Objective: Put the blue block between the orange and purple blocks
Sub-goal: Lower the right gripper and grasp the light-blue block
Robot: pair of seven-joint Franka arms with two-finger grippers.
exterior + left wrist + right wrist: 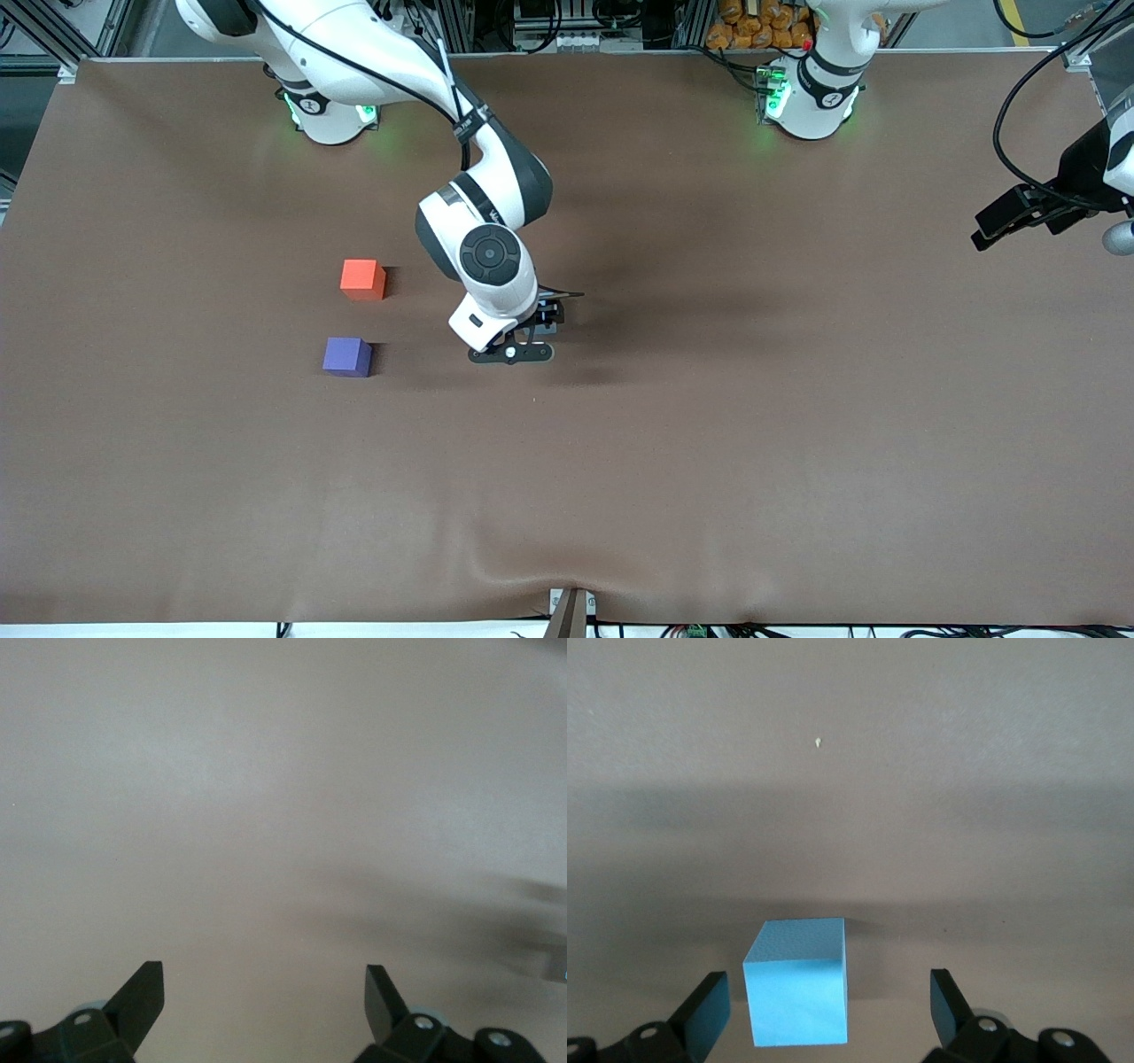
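Note:
The orange block (pixel 363 279) and the purple block (pixel 347 356) sit on the brown table toward the right arm's end, with the purple one nearer the front camera and a gap between them. In the right wrist view the sky-blue block (pixel 797 992) rests on the table between the spread fingers of my right gripper (pixel 828 978). It sits closer to one finger, and no grip on it shows. In the front view the right gripper (pixel 530 332) hangs low beside the two blocks and hides the blue block. My left gripper (pixel 997 226) waits open at the left arm's end over bare table (pixel 264 968).
A brown cloth (pixel 709 425) covers the whole table and has a raised fold near the front edge (pixel 567 567). The two arm bases (pixel 332 115) (pixel 811 102) stand along the back edge.

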